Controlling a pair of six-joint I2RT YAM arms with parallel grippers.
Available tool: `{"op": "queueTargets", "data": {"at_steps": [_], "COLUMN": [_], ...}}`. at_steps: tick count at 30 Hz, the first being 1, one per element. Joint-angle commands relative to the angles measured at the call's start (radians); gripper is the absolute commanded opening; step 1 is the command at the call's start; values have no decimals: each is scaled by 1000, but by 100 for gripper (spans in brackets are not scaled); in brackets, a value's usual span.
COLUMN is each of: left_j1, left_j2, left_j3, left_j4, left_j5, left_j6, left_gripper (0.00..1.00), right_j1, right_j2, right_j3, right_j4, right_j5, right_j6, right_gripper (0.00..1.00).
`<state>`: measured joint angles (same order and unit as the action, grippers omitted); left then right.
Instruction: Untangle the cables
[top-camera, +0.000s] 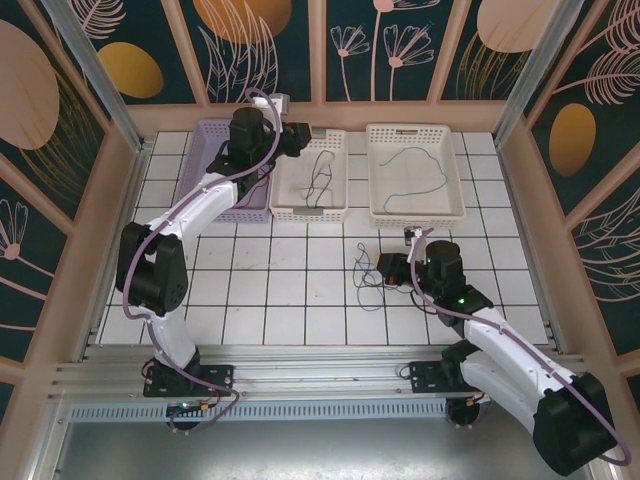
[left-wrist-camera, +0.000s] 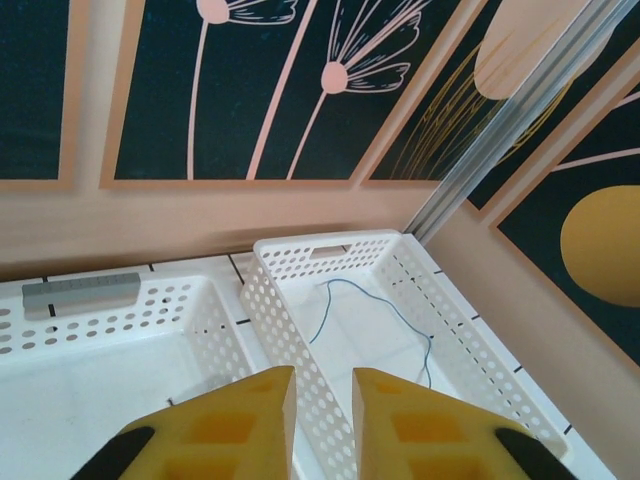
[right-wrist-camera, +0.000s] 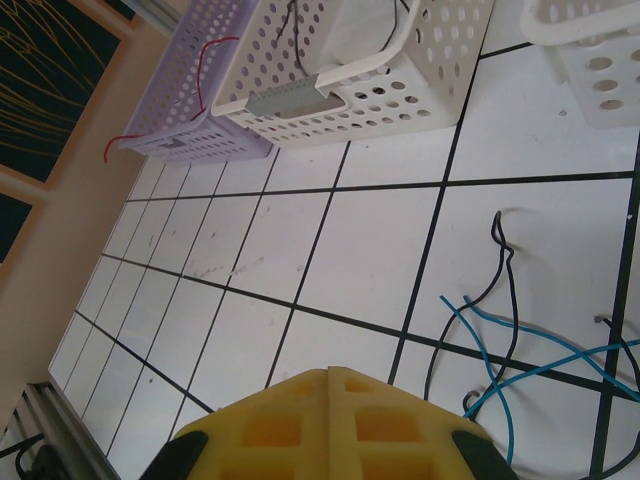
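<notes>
You have bare tiles left of the right gripper, whose pads are pressed together beside the loose cables (black and teal). The left gripper hangs slightly parted and empty above the middle basket.

High on the near side of the middle white basket, the top camera looks down over the whole worktop; both wrist cameras catch that basket, left close above, right farther off.

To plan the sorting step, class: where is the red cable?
In the right wrist view, the red cable hangs over the rim of the lilac basket, the leftmost of three baskets, beside a white basket.
</notes>
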<state>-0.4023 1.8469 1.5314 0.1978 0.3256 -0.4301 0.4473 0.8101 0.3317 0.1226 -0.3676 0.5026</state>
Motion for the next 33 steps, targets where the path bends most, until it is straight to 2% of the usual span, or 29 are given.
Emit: {"op": "queueTargets", "data": {"at_steps": [1, 3, 6, 7, 9, 13, 15, 18, 21, 25, 31, 33], "left_j1": [-6, -7, -6, -6, -8, -67, -122, -162, -180, -221, -293, -301], "left_j2": [-6, -20, -59, -76, -106, -127, -167, -226, -298, -357, -364, -368], "left_j3": [-8, -22, -49, -61, -71, -35, -16, -122, -296, -445, -535, -574], "left_j4": [14, 9, -2, -7, -48, -190, -267, -258, -186, -145, -141, -123], "left_j5": [-11, -15, -13, -9, 8, -45, -102, -115, -114, -138, -159, -157], "left_j6": [22, 23, 23, 20, 11, 34, 52, -27, -108, -150, -175, -193], "left_gripper": [22, 25, 35, 38, 45, 58, 60, 64, 66, 68, 69, 69], "right_j1": [11, 11, 11, 11, 11, 11, 11, 12, 21, 90, 189, 209], "right_j2": [-16, -17, -10, -4, 17, 75, 115, 168, 194, 201, 185, 185], "right_j3": [-9, -8, 5, 13, 22, 26, 32, 30, 14, -1, -55, -67], "right_j4": [-2, -6, -40, -56, -83, -108, -130, -153, -141, -155, -138, -137], "right_j5": [1, 5, 50, 69, 97, 121, 136, 159, 144, 167, 189, 202], "right_j6": [-18, -18, -12, -10, -3, 28, 53, 82, 96, 116, 176, 192], "right_gripper": [0, 0, 0, 3, 20, 40, 45, 49, 48, 46, 30, 29]}}
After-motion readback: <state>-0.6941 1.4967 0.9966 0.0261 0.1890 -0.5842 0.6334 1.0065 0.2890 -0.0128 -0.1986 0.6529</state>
